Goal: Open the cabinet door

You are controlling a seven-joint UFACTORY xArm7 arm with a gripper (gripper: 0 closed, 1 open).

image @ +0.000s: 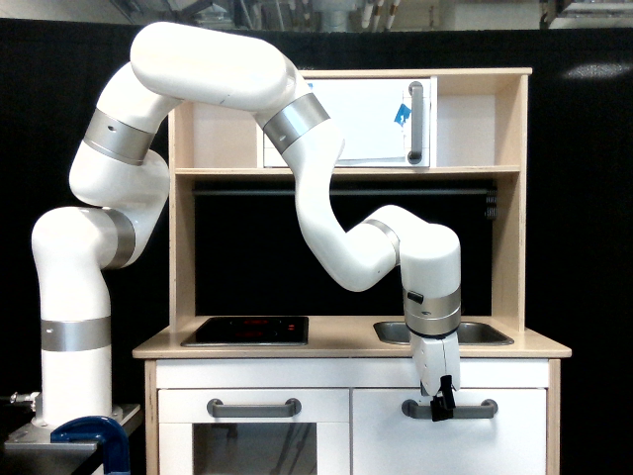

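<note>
In the exterior view, the toy kitchen fills the middle of the scene, and the cabinet door (450, 440) is the plain white panel at the lower part of the exterior view's right, below the sink (475, 332) set in the tabletop (336, 342). It appears shut, flush with its frame. Its horizontal grey bar handle (473, 409) runs across the top of the panel. The white arm reaches down over the tabletop edge, and the dark pincer (441, 407) sits right at the handle's near-left portion, overlapping the bar. Whether the fingers are clamped on the bar or merely around it, I cannot tell; they are small and dark from here.

Beside it, on the exterior view's left, the glass-fronted oven door (253, 440) carries a similar handle and should be left alone.

The step in hand looks like securing the handle. To do it well, the fingers should close fully around the bar before any pull, then the pull should follow the door's hinge arc rather than a straight line, slowly, so the bar does not slip out.
</note>
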